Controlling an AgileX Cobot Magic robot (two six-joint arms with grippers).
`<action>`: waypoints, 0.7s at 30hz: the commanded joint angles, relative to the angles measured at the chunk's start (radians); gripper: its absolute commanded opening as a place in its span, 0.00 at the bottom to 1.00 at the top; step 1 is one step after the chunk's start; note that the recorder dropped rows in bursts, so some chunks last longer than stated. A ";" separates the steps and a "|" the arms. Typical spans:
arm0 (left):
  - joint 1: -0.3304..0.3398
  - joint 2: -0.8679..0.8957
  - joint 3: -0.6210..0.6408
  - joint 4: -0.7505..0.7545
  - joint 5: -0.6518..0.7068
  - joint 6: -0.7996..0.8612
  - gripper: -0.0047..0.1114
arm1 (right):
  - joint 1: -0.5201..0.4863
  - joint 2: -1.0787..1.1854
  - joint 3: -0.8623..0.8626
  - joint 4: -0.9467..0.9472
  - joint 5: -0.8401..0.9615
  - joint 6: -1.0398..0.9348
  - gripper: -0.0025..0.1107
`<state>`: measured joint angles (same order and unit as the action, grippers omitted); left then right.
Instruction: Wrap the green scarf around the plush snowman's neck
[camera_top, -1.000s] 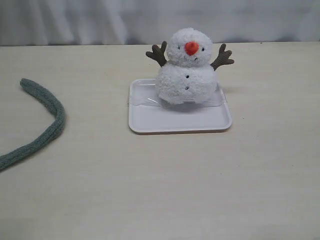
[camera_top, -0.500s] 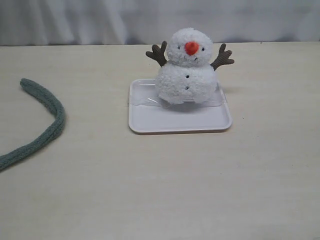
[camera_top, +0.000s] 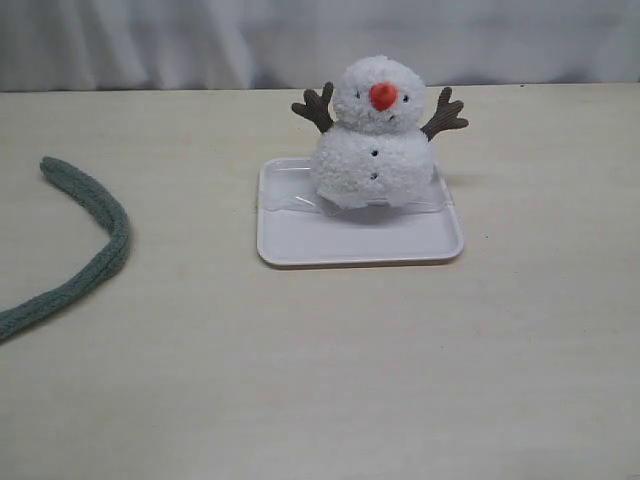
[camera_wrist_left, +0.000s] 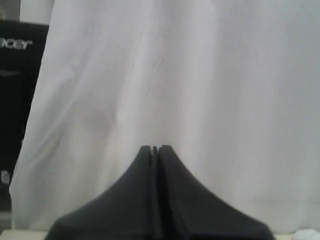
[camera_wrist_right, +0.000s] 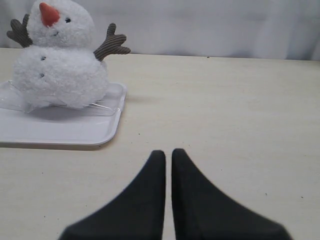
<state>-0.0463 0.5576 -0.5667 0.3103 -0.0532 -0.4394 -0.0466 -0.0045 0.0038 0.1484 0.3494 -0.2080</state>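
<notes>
In the exterior view, we see the plush snowman (camera_top: 375, 140) standing upright on the rear half of a white tray (camera_top: 360, 245). The tray sits on the table (camera_top: 320, 390) toward its far edge, about midway between the left and right edges. The snowman faces us, orange nose forward and twig arms raised. A clear plastic piece (camera_top: 285, 197) lies under it on the tray. The green scarf (camera_top: 108, 215) lies flat on the table near the left edge, well apart from the tray. It curves from a free end toward the far side and down to the left border of the picture. The snowman's neck (camera_top: 350, 124) is bare white plush. A white curtain (camera_top: 200, 40) hangs behind the far edge.

In the left wrist view, we find the left gripper (camera_wrist_left: 155, 148) with its jaws pressed together on nothing, pointing at the curtain. A dark monitor (camera_wrist_left: 17, 75) shows beside the cloth.

In the right wrist view, we see the right gripper (camera_wrist_right: 168, 152) closed and empty, with only a thin slit between its black fingers. It hangs over bare table, with the snowman and tray well apart from its tips.
</notes>
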 joint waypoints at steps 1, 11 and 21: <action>-0.007 0.272 -0.089 0.045 0.011 -0.006 0.13 | -0.009 0.005 -0.004 0.001 0.003 -0.008 0.06; -0.013 0.780 -0.427 0.045 0.416 0.010 0.48 | -0.009 0.005 -0.004 0.001 0.003 -0.008 0.06; -0.013 1.210 -0.658 -0.552 0.862 0.732 0.57 | -0.009 0.005 -0.004 0.001 0.003 -0.008 0.06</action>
<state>-0.0577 1.7063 -1.2162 -0.2197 0.8077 0.2272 -0.0466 -0.0045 0.0038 0.1484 0.3494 -0.2080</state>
